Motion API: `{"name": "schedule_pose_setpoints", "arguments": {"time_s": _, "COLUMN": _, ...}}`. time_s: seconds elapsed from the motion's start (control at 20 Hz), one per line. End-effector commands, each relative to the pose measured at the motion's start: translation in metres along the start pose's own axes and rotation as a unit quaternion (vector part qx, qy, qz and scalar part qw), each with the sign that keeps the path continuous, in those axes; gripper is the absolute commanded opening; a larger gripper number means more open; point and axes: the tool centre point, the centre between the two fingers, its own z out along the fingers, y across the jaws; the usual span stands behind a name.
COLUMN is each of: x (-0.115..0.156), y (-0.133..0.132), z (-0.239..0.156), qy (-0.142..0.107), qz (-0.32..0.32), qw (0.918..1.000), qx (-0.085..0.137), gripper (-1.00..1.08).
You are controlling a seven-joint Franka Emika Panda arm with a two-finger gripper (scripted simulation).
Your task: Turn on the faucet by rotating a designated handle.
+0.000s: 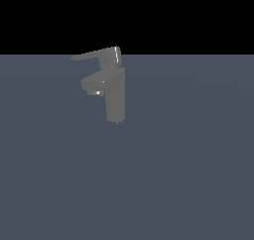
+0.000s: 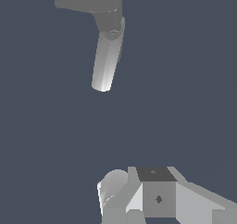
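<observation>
**Faucet alone on grey floor**

Floor (image 1: pixel 188 174) spreads flat and blue-grey. Faucet (image 1: pixel 115 97) stands upright on it, handle (image 1: pixel 94 55) pointing toward the exterior view's left above the spout. Gripper (image 2: pixel 139 204) sits well apart; whether it's spread or closed, I cannot tell.

Flat slate-blue floor (image 1: pixel 188 174), grey faucet (image 1: pixel 115 97) standing upright on it

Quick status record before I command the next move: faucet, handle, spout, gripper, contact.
faucet: upright grey column on the flat grey surface
handle: thin lever on top of the column, pointing to the exterior view's left
spout: short, below the handle, same side
gripper: only partly in the wrist view; absent from the exterior view; open or shut unclear
contact: none, gripper apart from faucet
</observation>
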Motion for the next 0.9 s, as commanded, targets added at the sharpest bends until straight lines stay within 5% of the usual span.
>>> {"name": "schedule_pose_setpoints", "arguments": {"time_s": 0.0, "x": 0.000, "y": 0.000, "z": 0.000, "qy": 0.000, "qz": 0.000, "qw": 1.0000, "qx": 0.000, "gripper": -1.00}}
{"name": "schedule_pose_setpoints", "arguments": {"time_s": 0.85, "x": 0.004, "y": 0.014, "z": 0.002, "qy": 0.002, "qz": 0.032, "qw": 0.9994, "qx": -0.015, "gripper": -1.00}}
